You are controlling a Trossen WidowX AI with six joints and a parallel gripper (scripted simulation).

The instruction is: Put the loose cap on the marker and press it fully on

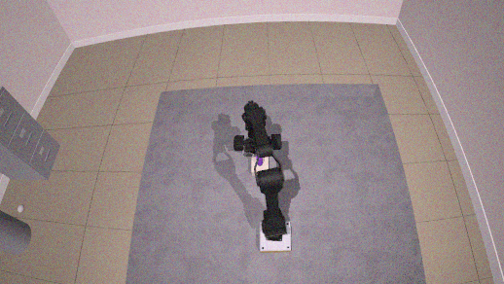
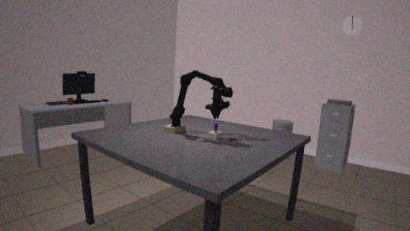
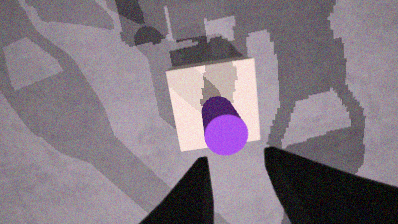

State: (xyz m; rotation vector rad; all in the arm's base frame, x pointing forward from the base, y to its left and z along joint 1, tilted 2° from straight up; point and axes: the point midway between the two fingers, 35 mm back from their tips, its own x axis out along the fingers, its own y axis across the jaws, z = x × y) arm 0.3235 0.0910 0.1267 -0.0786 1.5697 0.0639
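Observation:
The purple cap [image 1: 260, 161] [image 2: 215, 126] [image 3: 226, 134] stands upright over the cream holder block [image 1: 254, 167] [image 2: 214, 135] [image 3: 247, 85], on the marker. The cap hides nearly all of the marker; a small dark part [image 2: 215, 131] shows between cap and block. Whether the cap is fully pressed down cannot be told. My gripper [image 2: 216, 117] [image 3: 236, 160] hangs a little above the cap, pointing down. Its black fingers stand apart with nothing between them, so it is open. In the top view the arm hides the fingertips.
The arm's base plate [image 1: 275, 247] [image 2: 174, 129] stands on the grey table [image 1: 341, 195] [image 2: 166, 146]. Shadows of the arm fall around the block. A desk with a monitor [image 2: 78, 84], a filing cabinet [image 2: 335, 134] and a bin [image 2: 282, 126] stand away from the table.

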